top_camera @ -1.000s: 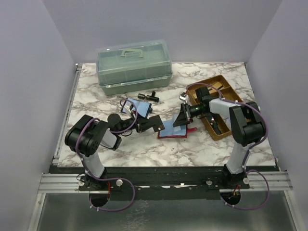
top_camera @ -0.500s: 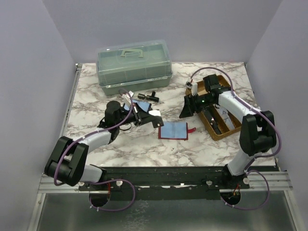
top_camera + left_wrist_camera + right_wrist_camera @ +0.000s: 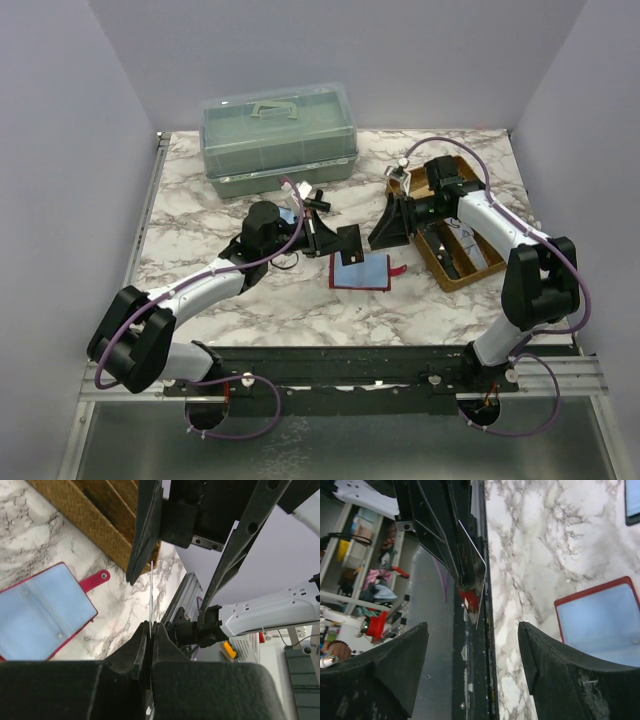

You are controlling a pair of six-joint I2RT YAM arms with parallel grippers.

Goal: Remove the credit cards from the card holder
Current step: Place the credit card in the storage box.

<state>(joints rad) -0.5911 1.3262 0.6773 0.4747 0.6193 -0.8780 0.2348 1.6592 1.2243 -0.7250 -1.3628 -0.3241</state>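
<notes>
Pinching one of the credit cards by its lower edge, the left pincer is clamping its jaws flat against the thin sheet and holding it upright in the air. Most of the card is standing free beyond the fingertips, probably so that another grip can be taken on it. Just under this pincer, a little to its near side, the card holder is lying open on the counter. Its blue panels are facing up and its red tab is pointing toward the right arm; lying flat like this, it is leaving its pockets reachable from above (whether any cards are sitting in them is too hard to tell).

Facing the left pincer from the other side, the right pincer is spreading its jaws wide and gripping nothing. The raised card is lining up with the gap between them. Whether either jaw is touching the card cannot be told. This is looking like a hand-over in mid-air. Behind the right pincer, on its outer side, a woven tray is sitting on the counter, a likely place for the card.
</notes>
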